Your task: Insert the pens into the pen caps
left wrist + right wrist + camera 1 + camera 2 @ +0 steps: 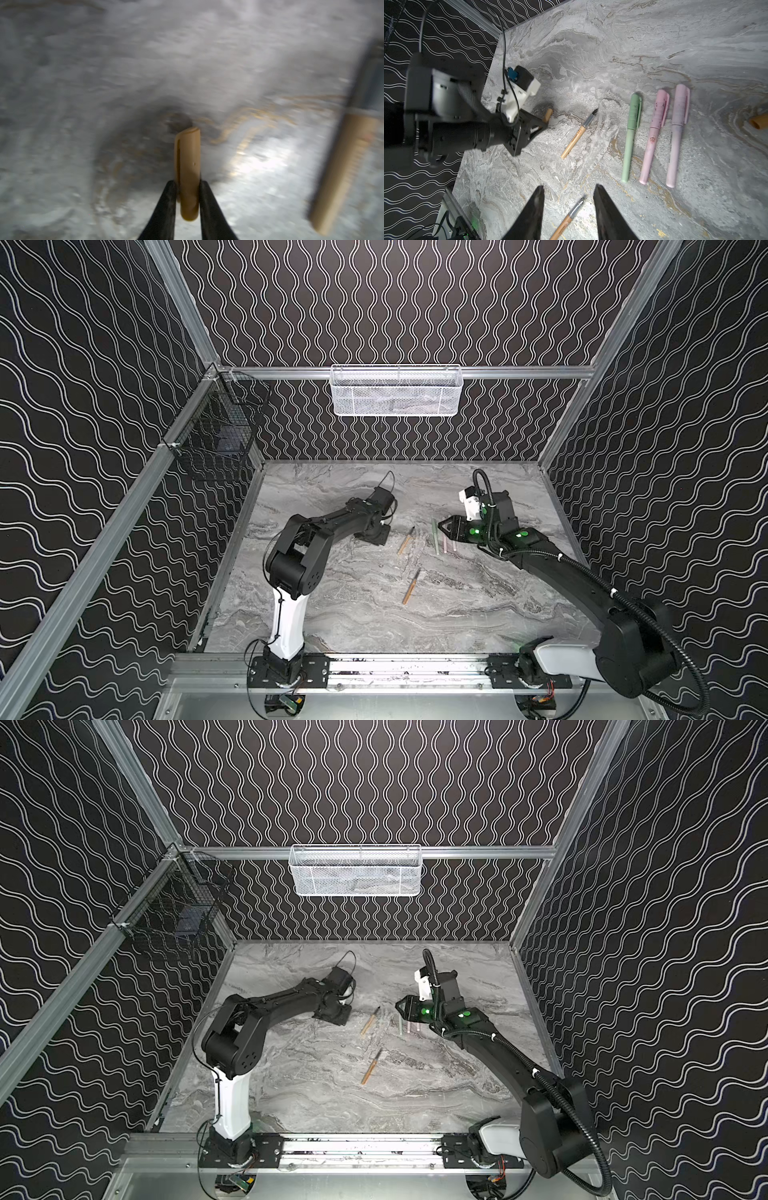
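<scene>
Black wave-patterned walls point(395, 302) ringed a grey marbled worktop point(478, 614). The left hand point(188, 182) was clamped on a tan cap point(188, 153); the right hand point(569, 187) had its jaws apart.

Black wavy-lined walls point(395, 302), grey marble tabletop point(457, 614), white mesh basket point(395, 400).

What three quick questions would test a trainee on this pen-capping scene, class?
1. True or false: the left gripper is shut on a tan-orange pen cap.
2. The two uncapped pens on the table are: A green, B pink, C tan-orange.
3. Fill in: the right gripper, hovering over one uncapped pen, is ___ (open or shut).

Key: 1 true; 2 C; 3 open.
</scene>
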Available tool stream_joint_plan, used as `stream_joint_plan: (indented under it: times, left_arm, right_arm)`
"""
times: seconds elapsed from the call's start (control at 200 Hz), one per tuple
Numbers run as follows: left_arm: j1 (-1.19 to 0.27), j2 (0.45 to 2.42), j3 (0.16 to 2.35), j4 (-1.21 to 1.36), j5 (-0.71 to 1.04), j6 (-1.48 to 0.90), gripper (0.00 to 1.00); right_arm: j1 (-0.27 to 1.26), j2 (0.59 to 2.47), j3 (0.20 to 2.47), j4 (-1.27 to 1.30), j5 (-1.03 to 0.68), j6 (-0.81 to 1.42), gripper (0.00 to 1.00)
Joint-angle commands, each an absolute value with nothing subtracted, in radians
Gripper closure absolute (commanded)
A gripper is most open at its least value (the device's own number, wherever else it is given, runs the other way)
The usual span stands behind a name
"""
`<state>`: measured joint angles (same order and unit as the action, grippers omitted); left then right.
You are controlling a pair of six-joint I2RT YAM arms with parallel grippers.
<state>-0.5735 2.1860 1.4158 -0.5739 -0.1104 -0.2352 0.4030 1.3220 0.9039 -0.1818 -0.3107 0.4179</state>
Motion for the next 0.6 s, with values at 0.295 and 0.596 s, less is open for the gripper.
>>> stream_joint_plan:
  times: [0.295, 0.596]
  left_arm:
    - [-0.653, 2.169, 1.442, -0.544, -0.079, -0.326, 0.58]
    - [-0.676, 2.107, 1.58, -0.641, -0.017, -0.211, 0.5]
  right_arm:
    - [0.402, 1.286, 0.9, -0.166, -0.292, 0.409, 0.58]
    - [0.4, 1.224, 0.878, -0.155, -0.195, 0.423, 0.59]
